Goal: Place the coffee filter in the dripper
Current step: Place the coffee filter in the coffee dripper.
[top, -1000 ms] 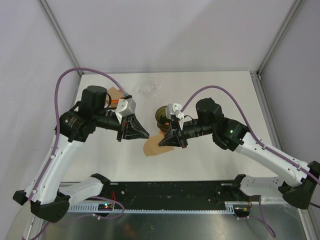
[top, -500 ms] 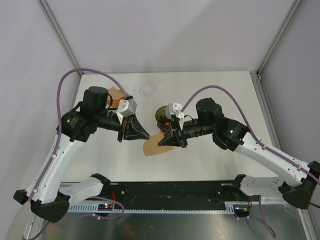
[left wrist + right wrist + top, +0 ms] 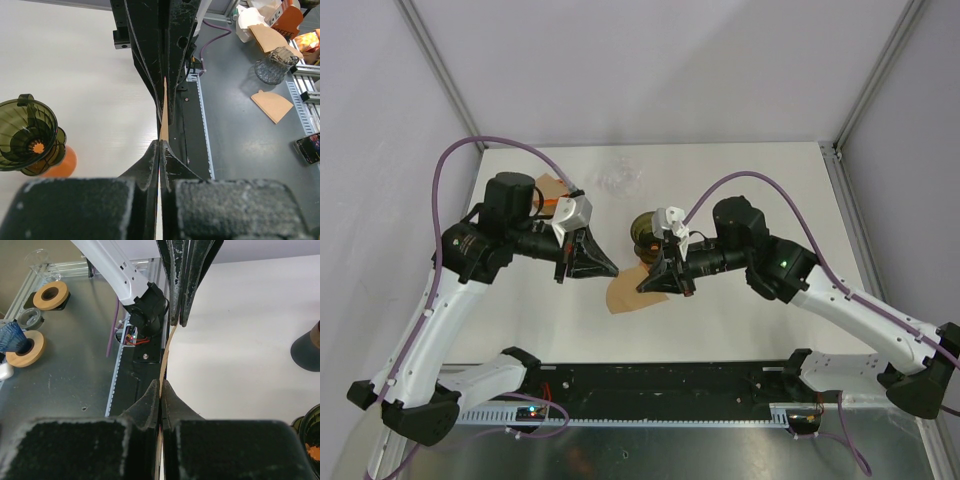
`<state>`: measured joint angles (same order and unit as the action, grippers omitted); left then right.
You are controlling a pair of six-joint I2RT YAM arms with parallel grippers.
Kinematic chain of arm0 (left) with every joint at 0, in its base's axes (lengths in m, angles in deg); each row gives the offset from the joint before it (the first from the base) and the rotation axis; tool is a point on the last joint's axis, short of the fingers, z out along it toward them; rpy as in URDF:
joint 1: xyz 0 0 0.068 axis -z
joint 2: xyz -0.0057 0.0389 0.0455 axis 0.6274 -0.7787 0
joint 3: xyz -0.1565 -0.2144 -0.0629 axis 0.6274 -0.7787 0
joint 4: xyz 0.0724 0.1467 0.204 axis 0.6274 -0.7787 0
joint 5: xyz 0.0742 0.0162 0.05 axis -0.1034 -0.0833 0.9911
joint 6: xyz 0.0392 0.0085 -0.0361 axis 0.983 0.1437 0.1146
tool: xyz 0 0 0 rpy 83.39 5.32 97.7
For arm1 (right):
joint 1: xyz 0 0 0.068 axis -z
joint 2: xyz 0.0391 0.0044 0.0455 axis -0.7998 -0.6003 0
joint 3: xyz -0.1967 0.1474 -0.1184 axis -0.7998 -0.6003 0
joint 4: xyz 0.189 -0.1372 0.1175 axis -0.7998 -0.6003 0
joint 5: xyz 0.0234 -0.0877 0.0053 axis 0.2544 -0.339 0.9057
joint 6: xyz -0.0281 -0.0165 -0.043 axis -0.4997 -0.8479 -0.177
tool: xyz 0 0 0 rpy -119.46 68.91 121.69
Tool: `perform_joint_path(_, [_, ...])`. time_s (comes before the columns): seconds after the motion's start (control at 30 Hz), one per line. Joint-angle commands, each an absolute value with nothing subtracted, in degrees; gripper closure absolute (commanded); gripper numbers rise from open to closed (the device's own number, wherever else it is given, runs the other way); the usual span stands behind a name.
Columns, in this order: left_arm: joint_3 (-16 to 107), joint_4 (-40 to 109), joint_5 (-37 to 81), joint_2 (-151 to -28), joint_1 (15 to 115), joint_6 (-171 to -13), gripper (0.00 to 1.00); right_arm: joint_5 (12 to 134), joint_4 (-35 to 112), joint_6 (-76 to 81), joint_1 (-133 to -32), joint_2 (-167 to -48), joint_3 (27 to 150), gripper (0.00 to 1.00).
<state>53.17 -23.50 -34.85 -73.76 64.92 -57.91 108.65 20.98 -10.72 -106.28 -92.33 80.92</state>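
Left gripper: is pinching one edge of the coffee filter.
Right gripper: is pinching the opposite edge.
Dripper: is standing empty, filter not yet placed.

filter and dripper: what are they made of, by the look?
The filter looks like thin paper, matte tan, probably unbleached. Edge-on in the wrist views it is a mere sliver, and it bows slightly. The dripper looks like glossy, translucent olive-green plastic, likely moulded: its ribbed wall lets light through. Tinted glass is possible but less likely.
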Motion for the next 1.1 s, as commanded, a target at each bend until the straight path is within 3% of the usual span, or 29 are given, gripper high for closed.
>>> perform_joint_path(0.0, [54.43,-22.21,-36.13,-73.01,64.52,-59.09,1.00,108.39,22.68,-11.29,-106.33,-90.47,83.12,1.00])
perform_joint_path(1.07, [52.71,-19.42,-35.88,-73.08,65.17,-60.49,1.00,109.58,23.57,-11.01,-106.55,-91.22,83.14,1.00])
